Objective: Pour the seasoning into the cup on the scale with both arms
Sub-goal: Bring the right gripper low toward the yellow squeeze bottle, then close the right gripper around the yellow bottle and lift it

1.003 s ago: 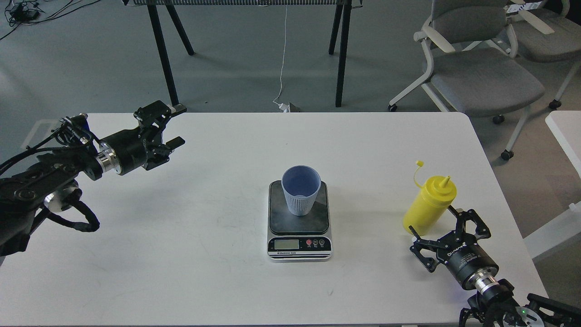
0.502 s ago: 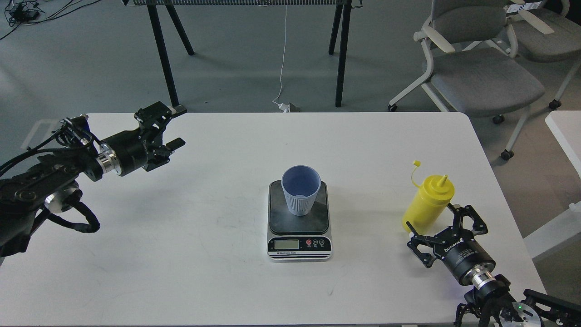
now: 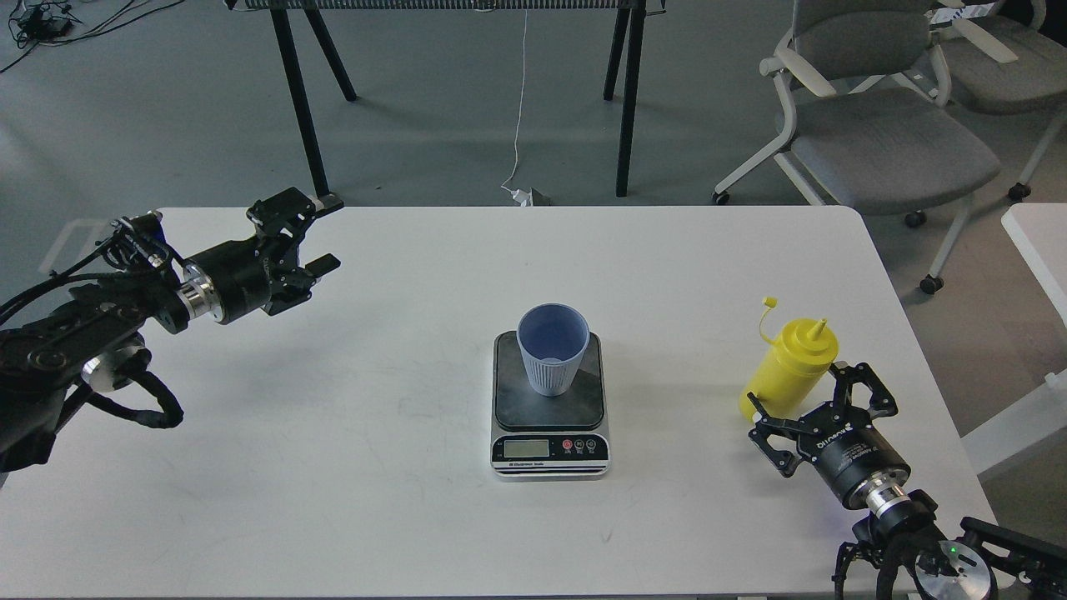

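A light-blue ribbed cup (image 3: 550, 348) stands upright on the dark platform of the scale (image 3: 548, 446) in the middle of the white table. The yellow seasoning bottle (image 3: 788, 368) stands at the right, leaning slightly, its tethered cap off the nozzle. My right gripper (image 3: 798, 398) is open, its fingers on either side of the bottle's base, not closed on it. My left gripper (image 3: 313, 233) is open and empty, held above the table's far left, well away from the cup.
The white table (image 3: 375, 467) ends just right of the bottle. Grey office chairs (image 3: 884, 142) stand on the floor beyond the right corner. Black table legs (image 3: 296, 100) and a cable are behind the table.
My right gripper has moved forward around the bottle's base; the bottle shifted a little left, then back. My left arm has barely moved.
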Controlling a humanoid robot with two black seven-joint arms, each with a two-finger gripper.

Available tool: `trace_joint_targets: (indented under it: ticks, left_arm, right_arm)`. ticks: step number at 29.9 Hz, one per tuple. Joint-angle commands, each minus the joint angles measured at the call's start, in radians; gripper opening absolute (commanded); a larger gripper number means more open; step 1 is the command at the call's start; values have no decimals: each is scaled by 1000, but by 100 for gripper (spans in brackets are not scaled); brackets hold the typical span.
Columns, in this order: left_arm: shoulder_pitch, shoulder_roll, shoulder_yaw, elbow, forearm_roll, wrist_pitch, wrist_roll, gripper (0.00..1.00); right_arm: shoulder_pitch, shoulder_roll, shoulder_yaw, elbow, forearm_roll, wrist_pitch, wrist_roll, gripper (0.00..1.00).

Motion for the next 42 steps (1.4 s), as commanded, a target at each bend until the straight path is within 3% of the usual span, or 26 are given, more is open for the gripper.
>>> trace_joint_targets:
  ticks: [1,4,7,13,24,42]
  left_arm:
    - [5,0,-2,1,0,0,0,100]
    - [5,0,-2,1,0,0,0,100]
    - [7,0,-2,1,0,0,0,100]
    - [10,0,-2,1,0,0,0,100]
    - [16,2,-3,1,0,0,0,100]
    - [16,-2,-3,1,0,0,0,100]
  right_arm:
    - [0,0,-2,-10,-1,0,0,95]
    - [-1,0,-2,-10,-1,0,0,80]
    - [0,0,3,-10,-9,0,0,45]
    - [0,0,7,-11,-19,0,0,24]
    - [0,0,7,-8,-22,0,0,17]
    - [60,-54,10,-2,-27,0,0,14]
